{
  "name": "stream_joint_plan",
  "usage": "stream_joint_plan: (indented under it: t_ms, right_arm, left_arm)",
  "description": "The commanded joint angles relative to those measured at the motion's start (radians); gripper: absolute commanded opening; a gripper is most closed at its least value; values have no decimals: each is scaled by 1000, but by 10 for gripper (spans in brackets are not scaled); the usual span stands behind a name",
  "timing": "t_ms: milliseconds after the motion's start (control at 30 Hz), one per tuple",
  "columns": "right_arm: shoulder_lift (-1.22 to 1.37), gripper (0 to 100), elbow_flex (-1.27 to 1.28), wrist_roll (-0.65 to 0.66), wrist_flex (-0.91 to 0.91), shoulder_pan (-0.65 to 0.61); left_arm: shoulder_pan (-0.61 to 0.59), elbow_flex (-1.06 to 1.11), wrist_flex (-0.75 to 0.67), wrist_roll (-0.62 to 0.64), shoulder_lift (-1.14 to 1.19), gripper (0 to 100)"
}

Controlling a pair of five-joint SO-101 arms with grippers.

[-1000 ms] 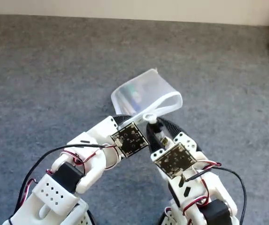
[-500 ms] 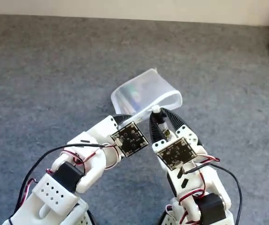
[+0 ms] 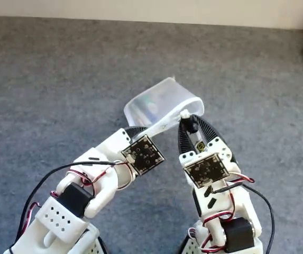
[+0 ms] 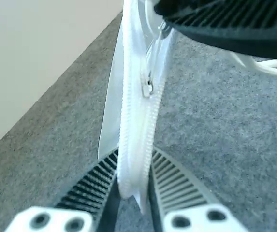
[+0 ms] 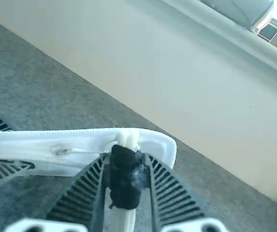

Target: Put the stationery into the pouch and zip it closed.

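From above, the clear pouch stands stretched between the two arms. The left gripper is clamped on the near end of the white zip strip, so the pouch's body lies just beyond its fingertips. The right gripper is closed at the strip's other end, by the pouch's far corner. Pale green stationery shows through the clear wall, so it looks already inside. Grey carpet lies all around. The filling looks done, and closing the zip is the step in hand.

In the left wrist view, the ridged fingers pinch the strip's end from both sides. A small metal slider sits farther out along the strip, between this gripper and the right gripper's black finger. From the left fingertips to the slider the teeth look meshed. Past the slider the two sides seem to part, though that stretch is hard to read.

In the right wrist view, the fingers are shut on a black pull tab. Its white tip, just past the fingertips, touches the strip's curved end. The slider lies off to one side along the strip, apparently joined to the tab by a thin link.

The next move, as I judge it, calls for the right gripper to draw the tab straight away from the left gripper, in line with the strip. The left gripper has to hold firm as anchor so the strip stays taut. A pull off that line would likely buckle the soft pouch and stall the slider.
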Motion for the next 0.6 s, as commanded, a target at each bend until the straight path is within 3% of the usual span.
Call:
stream_joint_plan:
  t_ms: [0, 300, 567]
  right_arm:
    - [-1, 5, -15, -9, -54, 54]
    - [-1, 5, -15, -9, -56, 59]
    - [-1, 5, -2, -52, -114, 157]
  left_arm:
    - [-45, -7, 0, 21, 13, 6]
    - [-45, -7, 0, 21, 13, 6]
    - [-45, -7, 0, 21, 13, 6]
